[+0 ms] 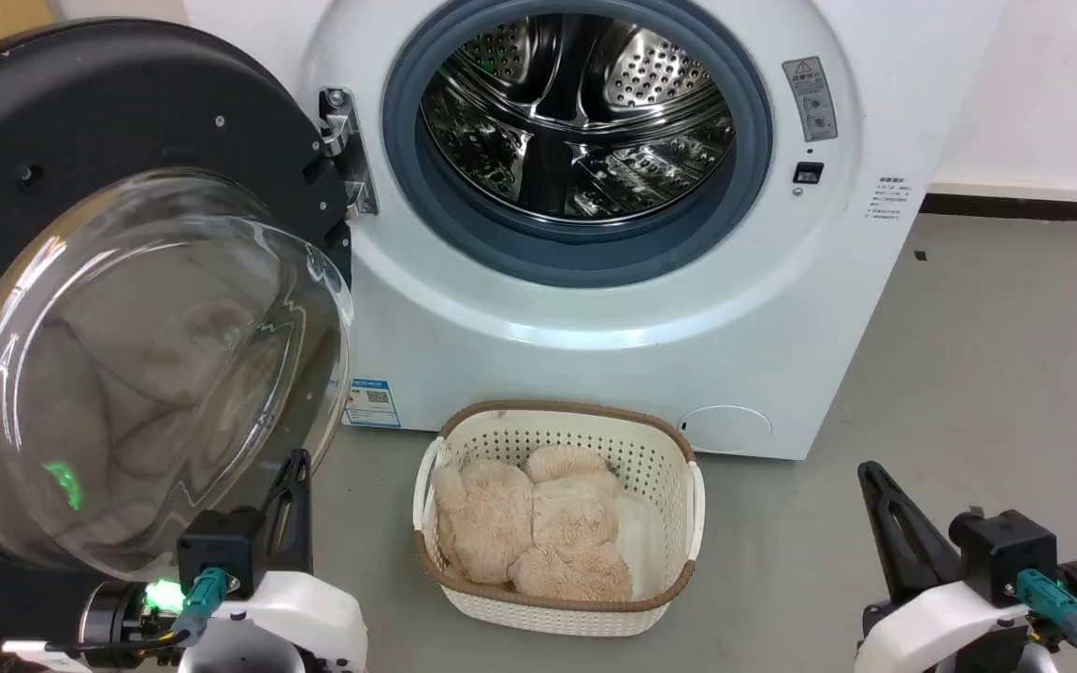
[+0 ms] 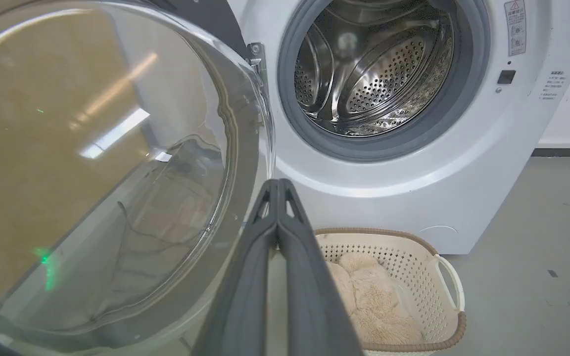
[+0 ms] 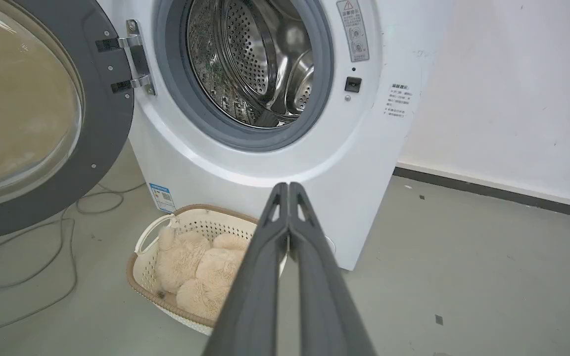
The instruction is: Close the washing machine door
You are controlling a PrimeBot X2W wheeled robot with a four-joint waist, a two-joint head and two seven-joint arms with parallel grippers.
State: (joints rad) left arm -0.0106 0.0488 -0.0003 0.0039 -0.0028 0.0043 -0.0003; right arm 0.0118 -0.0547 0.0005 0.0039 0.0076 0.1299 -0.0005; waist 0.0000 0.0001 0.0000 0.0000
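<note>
The white washing machine [image 1: 651,308] stands ahead with its steel drum [image 1: 581,103] exposed. Its door [image 1: 80,112], a black disc with a bulging glass bowl [image 1: 146,365], hangs swung wide open to the left on a metal hinge [image 1: 344,150]. My left gripper [image 1: 295,463] sits low, just right of the glass bowl's lower edge, fingers shut and holding nothing; in the left wrist view the door's glass [image 2: 102,163] looms close on the left of my left gripper [image 2: 277,184]. My right gripper [image 1: 870,472] rests at lower right, shut and empty, far from the door [image 3: 97,123], and points at the washing machine [image 3: 364,163] as my right gripper [image 3: 289,187] shows.
A cream plastic basket [image 1: 679,505] with a fluffy beige plush toy [image 1: 538,523] stands on the grey floor directly before the machine. A grey cable [image 3: 27,247] loops on the floor under the open door. A white wall [image 3: 512,99] with dark skirting runs to the right.
</note>
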